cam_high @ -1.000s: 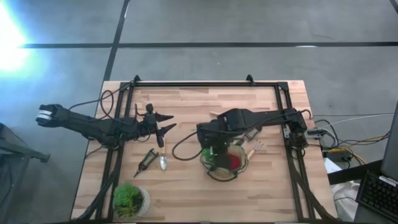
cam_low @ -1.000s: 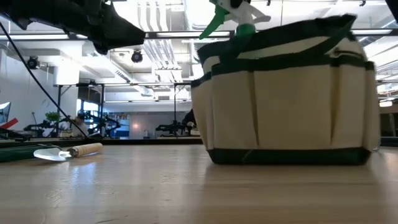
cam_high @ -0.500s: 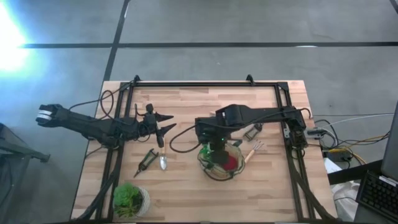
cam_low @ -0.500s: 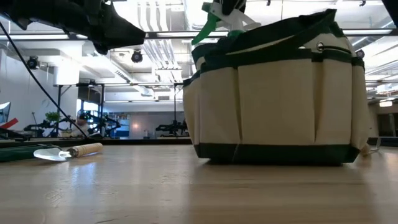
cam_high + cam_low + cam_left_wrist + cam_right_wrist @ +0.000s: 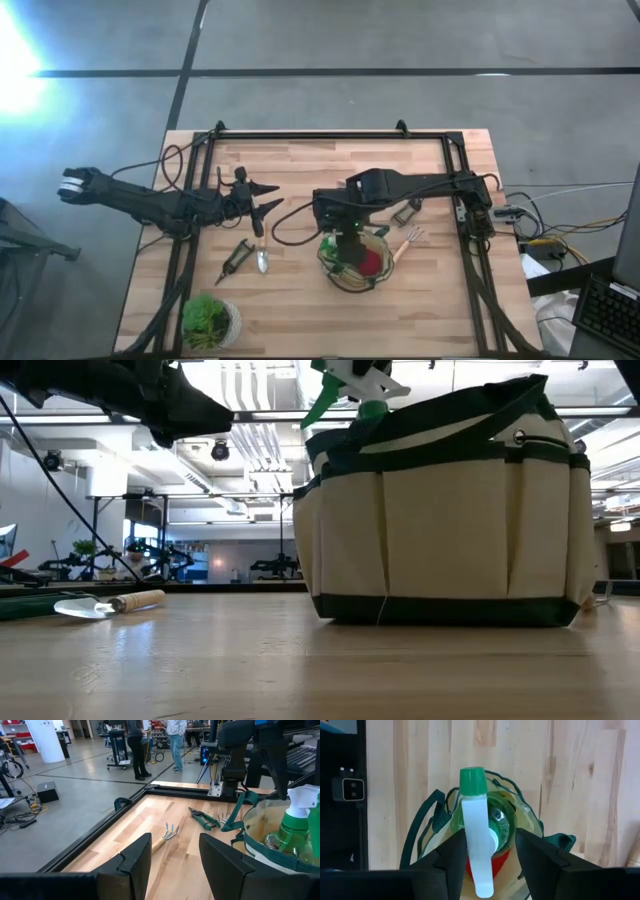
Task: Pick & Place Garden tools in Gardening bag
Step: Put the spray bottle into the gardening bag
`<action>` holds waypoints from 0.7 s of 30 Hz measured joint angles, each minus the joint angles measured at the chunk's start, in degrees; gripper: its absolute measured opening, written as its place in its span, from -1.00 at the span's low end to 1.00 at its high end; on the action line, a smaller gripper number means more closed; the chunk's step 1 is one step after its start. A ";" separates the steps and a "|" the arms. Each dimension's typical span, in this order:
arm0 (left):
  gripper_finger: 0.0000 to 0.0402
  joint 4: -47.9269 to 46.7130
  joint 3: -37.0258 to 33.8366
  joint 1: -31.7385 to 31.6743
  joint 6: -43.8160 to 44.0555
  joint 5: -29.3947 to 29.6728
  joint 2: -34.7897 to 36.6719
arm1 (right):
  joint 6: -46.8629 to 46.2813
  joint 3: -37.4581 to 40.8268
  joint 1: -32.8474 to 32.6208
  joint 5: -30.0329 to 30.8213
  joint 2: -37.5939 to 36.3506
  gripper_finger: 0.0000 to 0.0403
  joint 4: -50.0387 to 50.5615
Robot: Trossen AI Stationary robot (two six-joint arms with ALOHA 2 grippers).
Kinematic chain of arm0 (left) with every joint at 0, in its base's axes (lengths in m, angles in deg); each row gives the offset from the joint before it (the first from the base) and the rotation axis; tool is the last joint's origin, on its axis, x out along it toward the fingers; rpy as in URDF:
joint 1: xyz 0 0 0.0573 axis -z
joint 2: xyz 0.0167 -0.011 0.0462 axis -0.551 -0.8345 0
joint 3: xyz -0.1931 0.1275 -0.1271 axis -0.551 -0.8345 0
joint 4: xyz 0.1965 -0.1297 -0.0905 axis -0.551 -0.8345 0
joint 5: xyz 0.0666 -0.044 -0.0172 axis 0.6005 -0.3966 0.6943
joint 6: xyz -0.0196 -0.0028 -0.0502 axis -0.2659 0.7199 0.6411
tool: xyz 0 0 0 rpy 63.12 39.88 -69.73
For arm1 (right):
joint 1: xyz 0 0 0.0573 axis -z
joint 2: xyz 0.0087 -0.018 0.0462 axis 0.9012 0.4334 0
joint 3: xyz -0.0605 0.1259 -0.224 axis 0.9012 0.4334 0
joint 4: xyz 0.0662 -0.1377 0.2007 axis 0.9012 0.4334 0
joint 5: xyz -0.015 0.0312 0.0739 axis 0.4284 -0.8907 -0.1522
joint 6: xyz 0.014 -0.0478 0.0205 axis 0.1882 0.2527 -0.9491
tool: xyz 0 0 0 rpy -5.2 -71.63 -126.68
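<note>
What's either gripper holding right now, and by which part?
Right gripper straddles the spray bottle at its white nozzle head, over the gardening bag; whether it is clamped cannot be told. Left gripper is open and empty.

- I find no readable text, label, brand, number or sign anywhere in my views.
- The spray bottle (image 5: 479,827) over the gardening bag (image 5: 445,520) shows a plain white nozzle and green cap, with no lettering I can read.
- The bag's pale pockets and dark trim carry no print I can make out.
- The trowel (image 5: 105,603) on the worktop (image 5: 300,170) bears no marking I can read.
- Things in the room beyond the worktop are too small for any lettering to be told.
</note>
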 joint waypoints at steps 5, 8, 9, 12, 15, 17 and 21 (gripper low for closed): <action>-0.17 0.00 0.00 0.00 0.00 0.00 0.00 | -0.13 0.00 -0.11 -0.58 0.00 -0.15 0.73; -0.16 -0.21 0.00 0.00 0.00 0.00 0.00 | -0.13 0.02 -0.20 -0.62 -0.12 -0.15 2.78; -0.17 -0.27 0.00 0.00 0.00 0.00 0.00 | -0.13 0.02 -0.22 -0.62 -0.26 -0.16 3.08; -0.16 -0.26 0.00 0.00 0.00 0.00 0.00 | 0.01 -0.35 -0.41 -0.62 -0.56 -0.19 3.37; -0.17 -0.28 0.00 0.00 0.00 0.00 0.00 | -0.02 -1.28 -0.52 -0.64 -0.63 -0.22 3.38; -0.17 -0.30 0.00 0.00 0.00 0.00 0.00 | 0.02 -1.88 -0.52 -0.64 -0.85 -0.25 3.61; -0.17 -0.33 0.00 0.00 0.00 0.00 0.00 | -0.26 -2.34 -0.50 -0.62 -2.35 -0.31 5.18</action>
